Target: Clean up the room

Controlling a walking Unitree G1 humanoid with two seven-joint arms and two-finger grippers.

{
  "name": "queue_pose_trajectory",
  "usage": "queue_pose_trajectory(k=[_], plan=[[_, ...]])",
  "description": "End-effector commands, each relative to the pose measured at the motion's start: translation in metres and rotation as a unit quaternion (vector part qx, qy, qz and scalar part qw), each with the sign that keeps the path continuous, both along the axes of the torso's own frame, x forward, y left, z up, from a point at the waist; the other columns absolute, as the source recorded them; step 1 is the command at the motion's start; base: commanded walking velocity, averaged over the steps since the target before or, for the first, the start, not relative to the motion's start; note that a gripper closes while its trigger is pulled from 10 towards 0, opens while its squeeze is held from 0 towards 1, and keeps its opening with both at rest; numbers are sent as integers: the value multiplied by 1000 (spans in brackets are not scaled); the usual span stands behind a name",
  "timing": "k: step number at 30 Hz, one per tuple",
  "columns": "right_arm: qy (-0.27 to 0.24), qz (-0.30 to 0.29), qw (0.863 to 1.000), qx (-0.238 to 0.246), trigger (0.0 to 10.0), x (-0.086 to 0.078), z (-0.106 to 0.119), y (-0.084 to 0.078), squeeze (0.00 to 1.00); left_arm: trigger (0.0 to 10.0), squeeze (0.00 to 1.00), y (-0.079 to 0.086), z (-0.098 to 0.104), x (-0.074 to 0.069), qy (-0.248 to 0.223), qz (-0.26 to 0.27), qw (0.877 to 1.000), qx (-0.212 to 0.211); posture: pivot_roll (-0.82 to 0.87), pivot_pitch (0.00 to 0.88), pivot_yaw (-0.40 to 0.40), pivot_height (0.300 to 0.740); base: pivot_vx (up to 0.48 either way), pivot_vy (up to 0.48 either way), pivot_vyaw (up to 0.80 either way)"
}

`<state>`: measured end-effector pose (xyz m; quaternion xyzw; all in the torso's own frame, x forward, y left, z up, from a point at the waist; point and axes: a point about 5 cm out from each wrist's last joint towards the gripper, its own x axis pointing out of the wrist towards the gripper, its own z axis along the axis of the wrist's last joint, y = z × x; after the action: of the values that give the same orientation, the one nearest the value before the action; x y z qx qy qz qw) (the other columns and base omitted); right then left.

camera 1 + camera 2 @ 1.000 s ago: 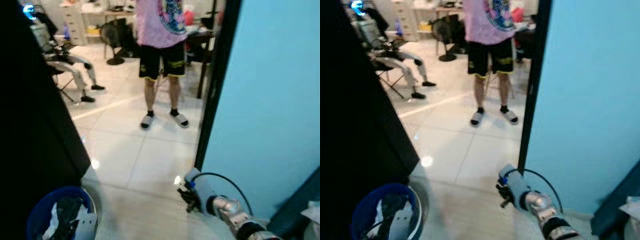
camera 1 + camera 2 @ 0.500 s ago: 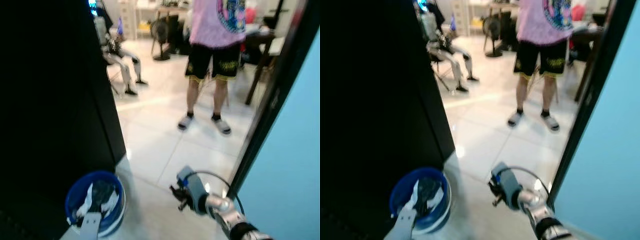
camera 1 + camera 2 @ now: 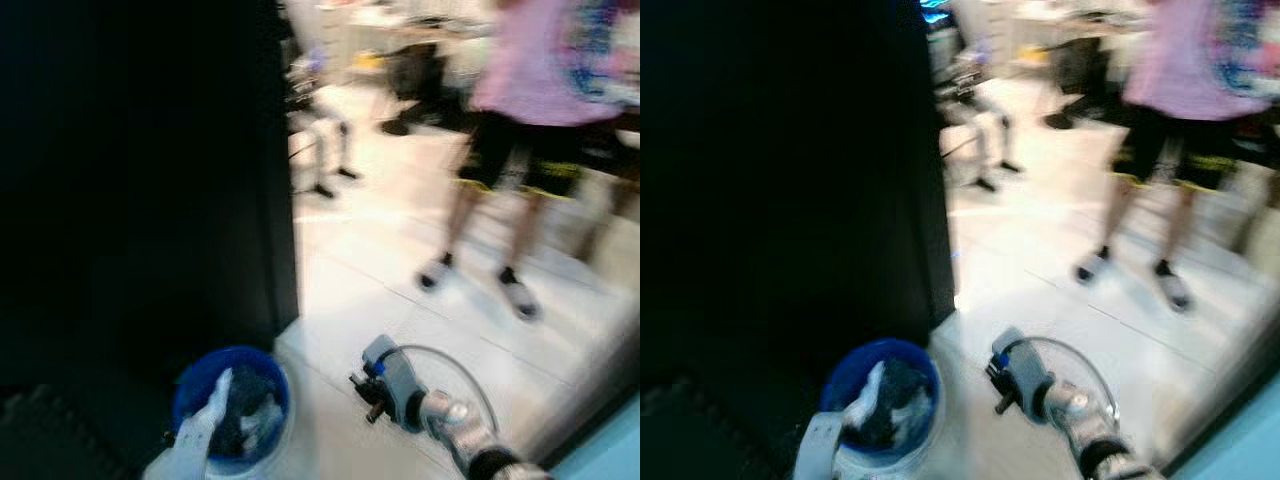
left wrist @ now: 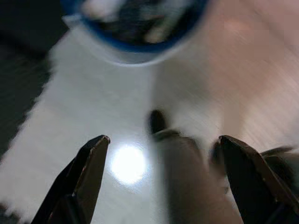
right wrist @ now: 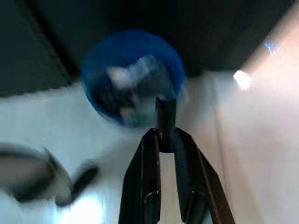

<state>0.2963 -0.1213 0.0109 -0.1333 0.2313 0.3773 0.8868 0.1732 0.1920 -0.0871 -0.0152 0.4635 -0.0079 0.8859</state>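
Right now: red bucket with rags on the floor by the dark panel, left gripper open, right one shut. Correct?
Not quite. The bucket is blue, not red; the left eye view shows it. It does hold rags and sits by the dark panel. Left gripper is open, right gripper shut.

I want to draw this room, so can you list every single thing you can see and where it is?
Bucket: one, blue, on the floor by the dark wall, holding white and dark crumpled things.
Dark wall: one, black, on the robot's left.
Floor: white glossy tiles, ahead.
Person: one, pink top, black shorts, pale slippers, standing ahead on the right.
Seated robot: one, grey and blurred, far back.
Fan: one, black, far back, blurred.
Left gripper: black fingers spread wide, above the floor near the bucket.
Right gripper: black fingers close together, pointed toward the bucket; whether it pinches something is unclear.
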Motion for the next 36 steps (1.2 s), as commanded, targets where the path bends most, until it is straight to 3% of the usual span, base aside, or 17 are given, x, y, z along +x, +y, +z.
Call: queue_pose_trajectory(k=[1,8,9,12,21,22,27,32,36], plan=[[15,-6,1000,-15,10000,-7,-8,-13,0,10000,0,-3,3,8,-12,-6,1000,-2,-35,19,25,740,480,0,731],[22,13,999,-27,10000,-9,-9,-11,0,10000,0,-4,3,8,-12,-4,1000,-2,-35,22,26,740,377,0,730],[41,20,997,-58,10000,-10,-14,-11,0,10000,0,-4,3,8,-11,-3,1000,-2,-32,27,26,740,0,0,0],[50,30,994,-91,10000,-12,-17,-11,0,10000,0,-4,3,7,-10,-5,1000,-1,-32,33,29,740,0,0,0],[39,24,992,-116,10000,-5,-14,-3,0,10000,0,-3,1,4,-5,-8,1000,0,-33,36,30,740,0,0,0],[37,19,990,-135,10000,-3,-14,-1,1000,10000,0,-3,1,3,-4,-9,1000,0,-24,39,25,740,0,0,0],[40,23,987,-155,10000,-3,-15,3,1000,10000,0,-5,1,3,-3,-10,1000,-2,-22,39,24,740,0,0,0],[45,21,988,-144,10000,-3,-15,6,1000,10000,0,-5,0,2,2,-12,1000,-2,-26,39,25,740,0,0,0],[46,-13,989,-143,10000,0,-14,-5,1000,10000,0,-6,-1,0,13,-10,1000,0,-32,37,26,740,0,0,0]])
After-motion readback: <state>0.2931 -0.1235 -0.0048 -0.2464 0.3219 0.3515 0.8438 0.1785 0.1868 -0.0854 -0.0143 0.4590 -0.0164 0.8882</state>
